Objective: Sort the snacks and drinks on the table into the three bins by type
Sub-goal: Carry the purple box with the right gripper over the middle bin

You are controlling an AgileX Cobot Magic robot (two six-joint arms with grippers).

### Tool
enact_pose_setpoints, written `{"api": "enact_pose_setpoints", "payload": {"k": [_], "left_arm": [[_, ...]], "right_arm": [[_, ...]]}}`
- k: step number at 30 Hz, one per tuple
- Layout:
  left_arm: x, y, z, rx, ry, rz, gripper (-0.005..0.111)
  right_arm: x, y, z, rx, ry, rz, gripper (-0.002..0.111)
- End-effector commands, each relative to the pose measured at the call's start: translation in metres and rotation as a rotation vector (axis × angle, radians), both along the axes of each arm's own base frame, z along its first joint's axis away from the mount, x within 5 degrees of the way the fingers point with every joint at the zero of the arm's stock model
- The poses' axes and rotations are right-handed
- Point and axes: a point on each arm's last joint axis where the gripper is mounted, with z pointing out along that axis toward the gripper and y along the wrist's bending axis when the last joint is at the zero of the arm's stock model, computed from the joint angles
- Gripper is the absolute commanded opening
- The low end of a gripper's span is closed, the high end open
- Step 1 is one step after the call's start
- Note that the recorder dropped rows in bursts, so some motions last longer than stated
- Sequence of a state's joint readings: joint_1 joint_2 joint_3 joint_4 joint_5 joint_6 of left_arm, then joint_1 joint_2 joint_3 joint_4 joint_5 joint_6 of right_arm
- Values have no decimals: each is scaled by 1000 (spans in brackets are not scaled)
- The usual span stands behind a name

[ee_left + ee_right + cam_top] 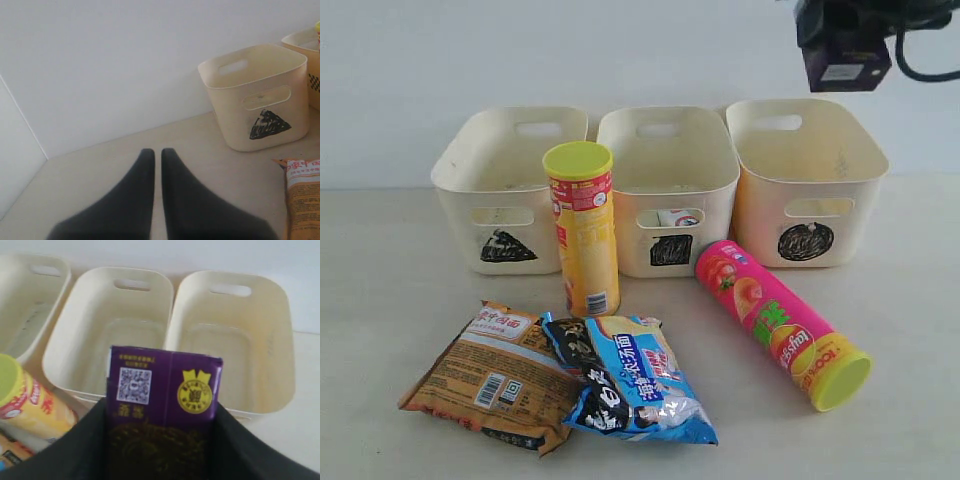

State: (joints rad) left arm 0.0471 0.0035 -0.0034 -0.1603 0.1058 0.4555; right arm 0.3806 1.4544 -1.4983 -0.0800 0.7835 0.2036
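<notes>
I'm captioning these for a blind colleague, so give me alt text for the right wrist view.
The right gripper holds a dark purple carton upright in front of three cream bins side by side. A yellow chip tube with a yellow-green lid shows at one edge.

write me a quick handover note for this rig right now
Left gripper: shut, empty, over the table by the triangle bin.
Right gripper: holds the purple carton in the air near the square bin and circle bin.
On the table: yellow tube upright, pink tube lying, orange bag and blue bag touching.
Done: maybe one carton, something pale shows through the square bin's cut-out.
Left: purple carton, tubes, bags.
</notes>
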Motion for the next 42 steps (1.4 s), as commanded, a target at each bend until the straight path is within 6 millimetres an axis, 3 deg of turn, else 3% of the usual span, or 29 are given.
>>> {"api": "enact_pose_setpoints", "payload": {"k": [1,8,14,27,36,38,40,42], "left_arm": [[0,0,0,-12,-5,1,4],[0,0,0,-12,-5,1,4],[0,0,0,-12,-5,1,4],[0,0,-1,-12,-4,1,4],[0,0,0,-12,-6,1,4],[0,0,0,-12,-6,1,4],[0,0,0,-12,-6,1,4],[0,0,0,-12,-6,1,4]], "right_arm": [[9,18,10,58,51,145,0],[39,46,1,68,213,314,0],[80,63,-17,81,209,313,0],[161,85,-118,12,109,253,0],[186,90,-158,-11,26,214,0],[188,90,-163,-14,36,214,10],[188,90,-163,-14,36,214,48],[188,90,-163,-4,34,206,73]]}}
